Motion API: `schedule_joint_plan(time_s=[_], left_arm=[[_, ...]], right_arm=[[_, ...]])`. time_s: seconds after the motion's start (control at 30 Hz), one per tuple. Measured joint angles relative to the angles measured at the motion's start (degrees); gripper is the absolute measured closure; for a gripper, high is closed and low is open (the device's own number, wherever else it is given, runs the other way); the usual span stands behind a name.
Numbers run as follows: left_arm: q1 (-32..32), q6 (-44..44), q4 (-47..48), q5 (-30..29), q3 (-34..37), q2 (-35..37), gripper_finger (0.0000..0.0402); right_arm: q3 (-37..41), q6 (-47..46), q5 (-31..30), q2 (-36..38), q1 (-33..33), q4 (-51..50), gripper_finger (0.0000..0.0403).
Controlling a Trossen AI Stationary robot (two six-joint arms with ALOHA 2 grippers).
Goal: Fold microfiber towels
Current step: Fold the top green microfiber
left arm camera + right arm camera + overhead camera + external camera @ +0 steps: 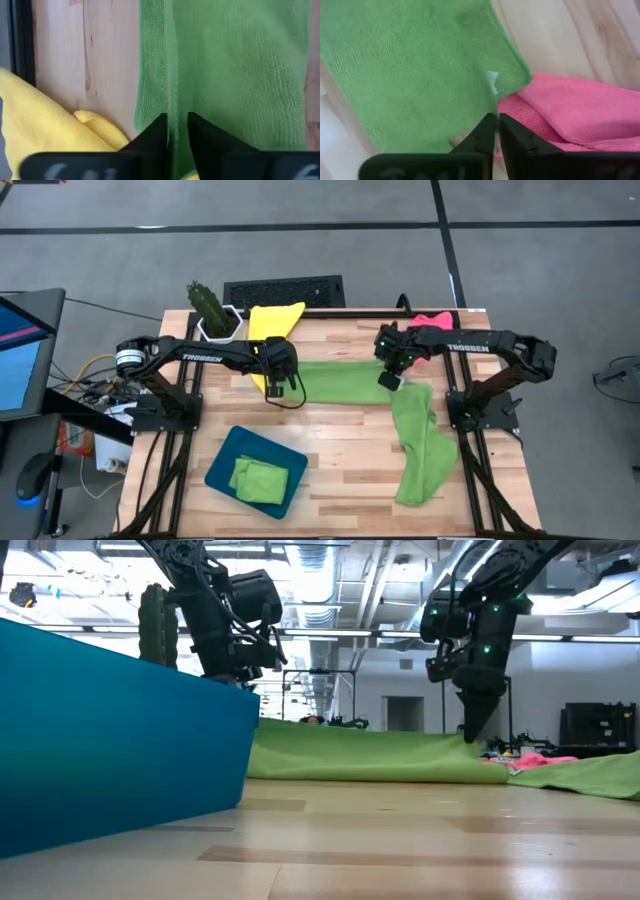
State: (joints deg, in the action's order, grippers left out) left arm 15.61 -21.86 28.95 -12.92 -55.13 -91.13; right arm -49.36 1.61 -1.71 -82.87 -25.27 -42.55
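Observation:
A lime green towel (345, 383) hangs lengthwise across the table's middle, doubled along a fold line (172, 75). My left gripper (285, 385) points down at its left end, next to the yellow towel (270, 320). Its fingers are a narrow gap apart. My right gripper (390, 380) points down at the towel's right part, near a corner with a white tag (492, 80) and the pink towel (580, 110). Only a thin slit separates its fingers. A second green towel (420, 445) lies crumpled toward the near right. My left gripper comes from above, with one fingertip (155, 132) on each side of the green towel's fold line (172, 107). They hold the cloth up. My right gripper's tip (476, 735) reaches down to the raised towel's top. It holds the cloth up too.
A dark teal tray (225, 455) at the near left holds folded green towels (260, 478). In the low view the tray's wall (110, 740) fills the left. A cactus in a white pot (212, 310) and a black keyboard (285, 290) sit at the far edge.

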Motion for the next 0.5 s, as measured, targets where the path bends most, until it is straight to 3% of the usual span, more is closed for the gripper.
schedule_joint_plan(time_s=[0.23,0.37,0.5], left_arm=[[0.62,1.71,0.69,-0.25,-0.02,0.0,0.0251],[0.62,3.53,1.28,-6.96,-0.04,0.04,0.0236],[0.66,6.41,2.21,-7.78,-0.22,2.37,0.0237]], right_arm=[[0.0,1.58,-0.66,0.0,-1.35,2.33,0.0313],[0.0,1.49,-1.09,0.06,-1.48,3.17,0.03],[-0.02,0.24,5.67,0.94,0.81,7.75,0.03]])
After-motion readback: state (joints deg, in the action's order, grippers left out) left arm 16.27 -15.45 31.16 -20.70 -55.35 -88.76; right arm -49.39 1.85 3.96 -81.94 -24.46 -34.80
